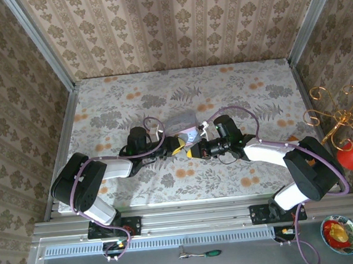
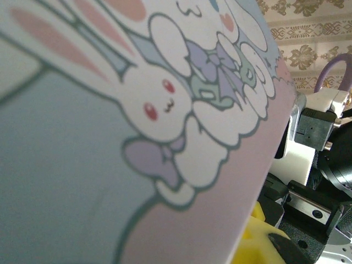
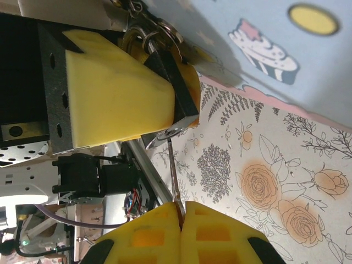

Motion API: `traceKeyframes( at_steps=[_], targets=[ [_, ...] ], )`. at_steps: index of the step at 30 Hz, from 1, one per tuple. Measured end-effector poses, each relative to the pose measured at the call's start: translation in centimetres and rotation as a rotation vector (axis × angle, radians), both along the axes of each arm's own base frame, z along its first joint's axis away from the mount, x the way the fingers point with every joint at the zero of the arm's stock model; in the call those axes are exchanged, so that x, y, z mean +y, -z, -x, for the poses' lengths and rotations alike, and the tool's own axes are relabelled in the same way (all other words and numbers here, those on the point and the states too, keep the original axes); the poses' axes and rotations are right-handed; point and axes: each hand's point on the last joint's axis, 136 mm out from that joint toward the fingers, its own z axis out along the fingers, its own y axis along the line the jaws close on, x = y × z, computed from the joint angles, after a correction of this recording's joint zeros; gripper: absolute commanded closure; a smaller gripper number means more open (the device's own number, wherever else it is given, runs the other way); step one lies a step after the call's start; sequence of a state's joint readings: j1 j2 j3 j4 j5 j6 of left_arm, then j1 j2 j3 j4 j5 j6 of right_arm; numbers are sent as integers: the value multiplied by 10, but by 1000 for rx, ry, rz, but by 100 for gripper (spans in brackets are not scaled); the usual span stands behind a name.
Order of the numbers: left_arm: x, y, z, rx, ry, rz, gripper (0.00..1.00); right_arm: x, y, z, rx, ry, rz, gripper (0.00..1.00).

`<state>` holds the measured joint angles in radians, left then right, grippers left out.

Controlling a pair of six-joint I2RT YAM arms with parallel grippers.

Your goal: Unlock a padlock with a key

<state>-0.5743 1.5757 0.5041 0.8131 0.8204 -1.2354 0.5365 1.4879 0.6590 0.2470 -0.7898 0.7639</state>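
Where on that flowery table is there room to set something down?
The far strip of table between the tin and back wall is bare, also both far corners. Crowded in the middle, where left gripper and right gripper meet.

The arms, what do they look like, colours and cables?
The left arm and right arm match: white links, bulky black joint housings, a purple cable looping along each. The fingers are blocky yellow pads on black mounts.
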Motion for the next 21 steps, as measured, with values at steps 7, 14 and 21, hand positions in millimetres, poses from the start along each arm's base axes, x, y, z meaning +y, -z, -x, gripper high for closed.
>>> traceKeyframes(
  at_steps=[7,14,21],
  targets=[
    [0,0,1,2,8,2,100,-1,-1,-1,-3,2,-5,100],
    [0,0,4,4,22,3,100,-3,-1,-3,-2,7,-7,100],
    [0,0,5,6,38,1,100,-3,-2,-3,-1,7,-8,100]
  ],
)
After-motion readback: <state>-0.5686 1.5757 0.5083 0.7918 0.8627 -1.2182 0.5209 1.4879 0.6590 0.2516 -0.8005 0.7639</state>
